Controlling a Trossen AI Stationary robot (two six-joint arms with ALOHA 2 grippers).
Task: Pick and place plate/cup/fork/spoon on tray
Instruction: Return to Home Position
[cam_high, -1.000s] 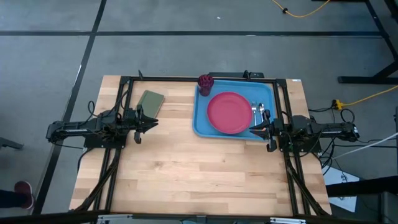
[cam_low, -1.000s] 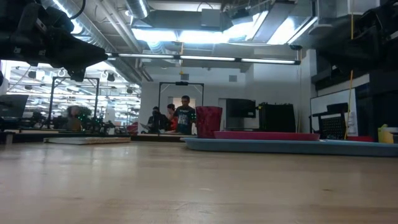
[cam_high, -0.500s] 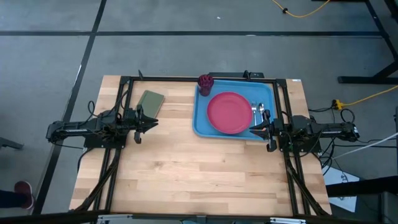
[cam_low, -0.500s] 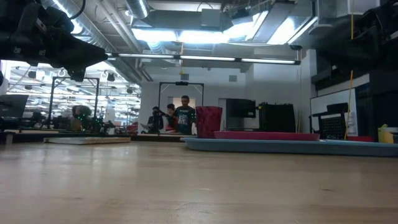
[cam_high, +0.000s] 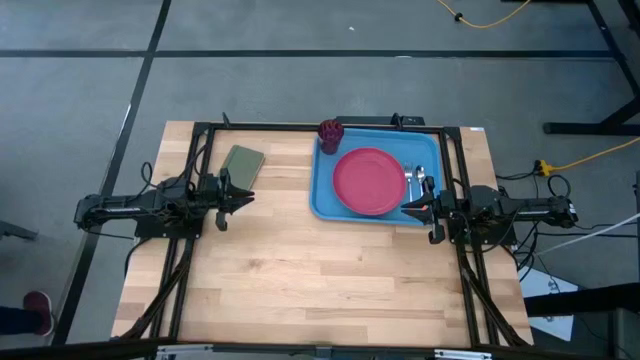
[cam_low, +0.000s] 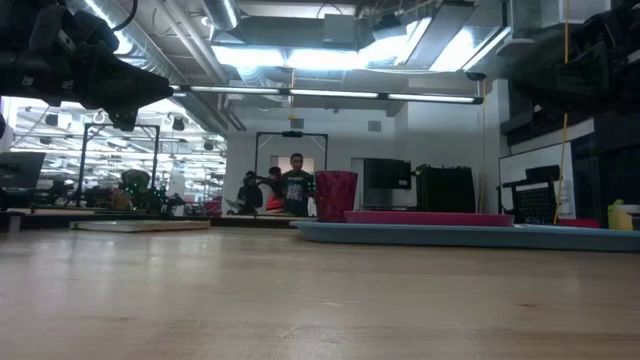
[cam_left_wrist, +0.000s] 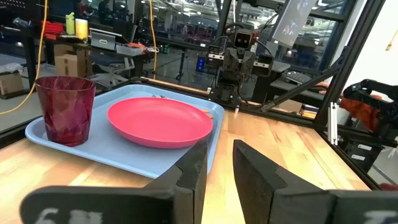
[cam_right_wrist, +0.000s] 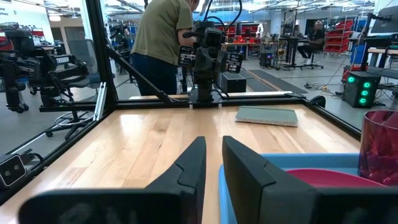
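Note:
The light-blue tray (cam_high: 325, 200) lies at the table's far right. The pink-red plate (cam_high: 368, 181) rests flat in its middle. The red cup (cam_high: 330, 131) stands upright on the tray's far left corner. The fork (cam_high: 409, 180) and the spoon (cam_high: 421, 178) lie side by side on the tray, right of the plate. My left gripper (cam_high: 245, 193) hovers at mid-left, slightly open and empty, pointing at the tray (cam_left_wrist: 124, 155). My right gripper (cam_high: 408, 210) is at the tray's near right corner, slightly open and empty.
A small olive-green pad (cam_high: 242, 163) lies at the far left, just beyond my left gripper. Black frame rails (cam_high: 300, 126) run along the table's far edge and both sides. Bare wood fills the table's near half. A person (cam_right_wrist: 161, 43) stands beyond the left edge.

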